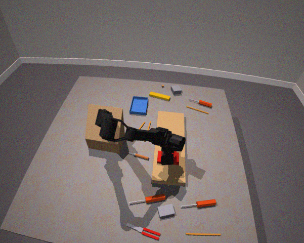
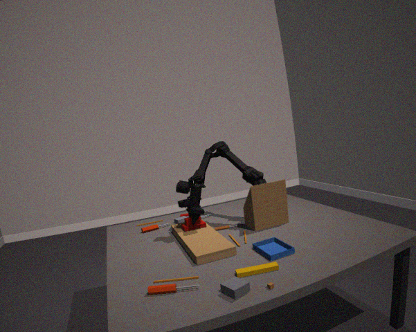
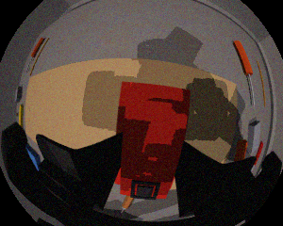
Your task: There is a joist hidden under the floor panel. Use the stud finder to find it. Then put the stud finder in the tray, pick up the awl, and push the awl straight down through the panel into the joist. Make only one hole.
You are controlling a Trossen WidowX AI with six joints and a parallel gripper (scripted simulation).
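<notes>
My gripper (image 1: 168, 158) (image 2: 194, 218) (image 3: 151, 137) is shut on the red stud finder (image 1: 176, 157) (image 2: 192, 225) (image 3: 152, 127). It holds the stud finder flat on the tan floor panel (image 1: 170, 122) (image 2: 209, 248) (image 3: 54, 101), a little past the panel's middle toward the end far from the tray. The small window (image 3: 141, 188) at the stud finder's near end is dark. The blue tray (image 1: 138, 113) (image 2: 276, 256) stands empty off the panel's other end. A small orange-handled pointed tool (image 1: 140, 156) (image 2: 222, 227) lies beside the panel near the arm's base; I cannot tell if it is the awl.
The arm stands on a tan box (image 1: 94, 135) (image 2: 268, 205). Three orange-handled screwdrivers (image 1: 204, 103) (image 1: 149, 199) (image 1: 201, 203), a yellow bar (image 1: 160, 95) (image 2: 257, 269), two grey blocks (image 1: 176, 89) (image 1: 166, 210), red pliers (image 1: 147, 230) and thin orange sticks (image 1: 203, 234) lie around the panel.
</notes>
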